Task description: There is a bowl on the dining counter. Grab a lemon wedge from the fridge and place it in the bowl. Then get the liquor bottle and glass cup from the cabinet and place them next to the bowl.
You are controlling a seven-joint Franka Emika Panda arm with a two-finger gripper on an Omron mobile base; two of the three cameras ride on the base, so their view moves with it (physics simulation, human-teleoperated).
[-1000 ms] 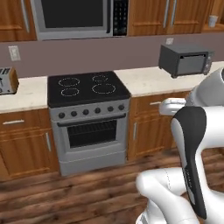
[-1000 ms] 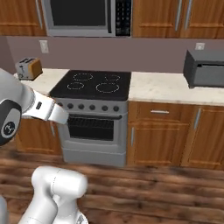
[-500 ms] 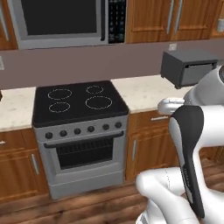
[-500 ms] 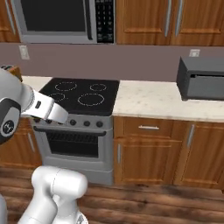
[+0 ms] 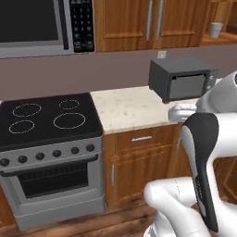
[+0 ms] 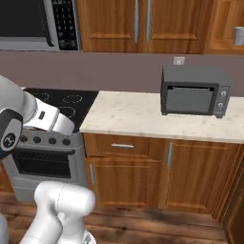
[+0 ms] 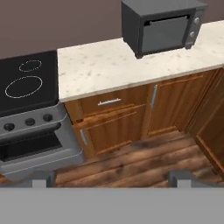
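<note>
The small pale grey translucent glass cup [image 5: 215, 29] sits on an open wooden shelf beside the reddish-brown panelled wall cabinet [image 5: 139, 23], above the dark grey toaster oven [image 6: 194, 90] on our speckled beige tabletop [image 7: 118, 65]; our jaws hang released, grasping nothing, presumably because we are in transit.

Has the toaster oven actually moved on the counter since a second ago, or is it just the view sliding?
No. The toaster oven sits at the same distance from the stove on the counter; the whole scene slid left, so the base moved.

Arm [image 5: 201, 152] folded, jaws wide apart
</note>
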